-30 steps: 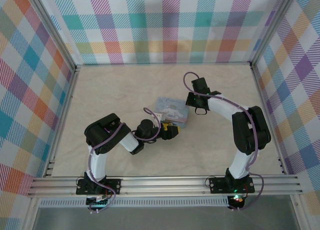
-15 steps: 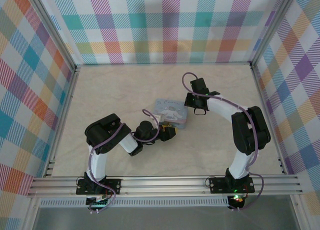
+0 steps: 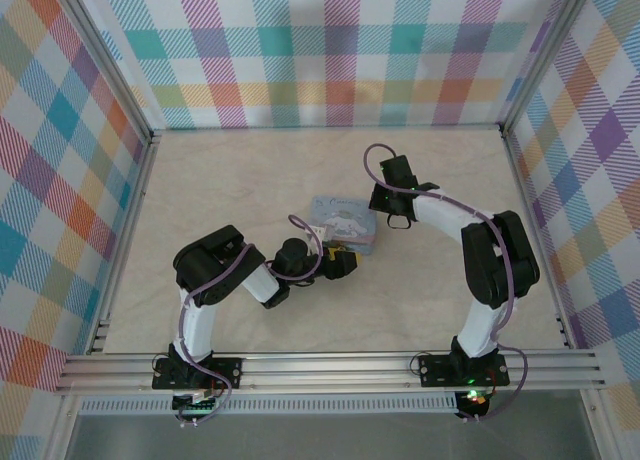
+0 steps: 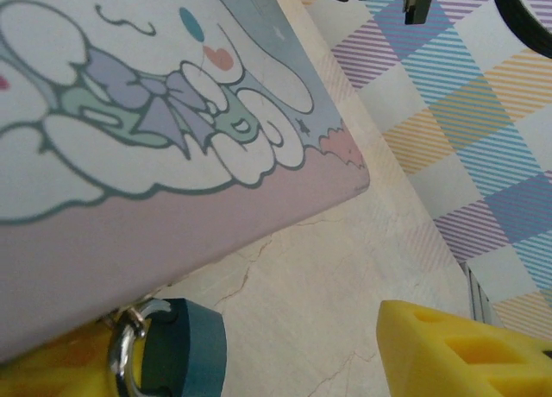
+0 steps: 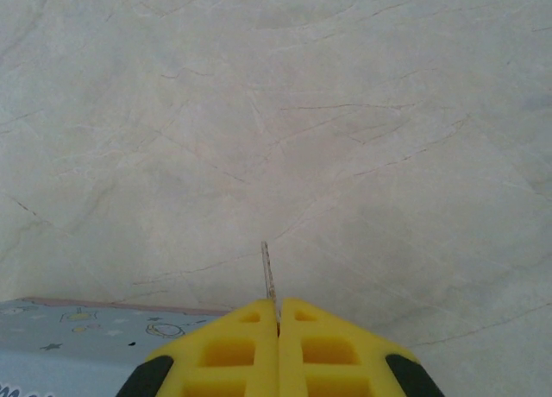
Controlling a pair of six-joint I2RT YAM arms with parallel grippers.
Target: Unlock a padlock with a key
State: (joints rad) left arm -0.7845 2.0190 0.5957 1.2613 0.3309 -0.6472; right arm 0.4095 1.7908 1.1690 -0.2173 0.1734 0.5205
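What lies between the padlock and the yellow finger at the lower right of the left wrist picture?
Bare marbled table lies between the padlock and that yellow finger, as the left wrist view shows.

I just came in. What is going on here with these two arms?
The left tool stands open around a small dark padlock beside the near edge of the cartoon tin box. The right tool is shut on a thin key at the box's far side, over bare table. The key is not yet in the padlock.
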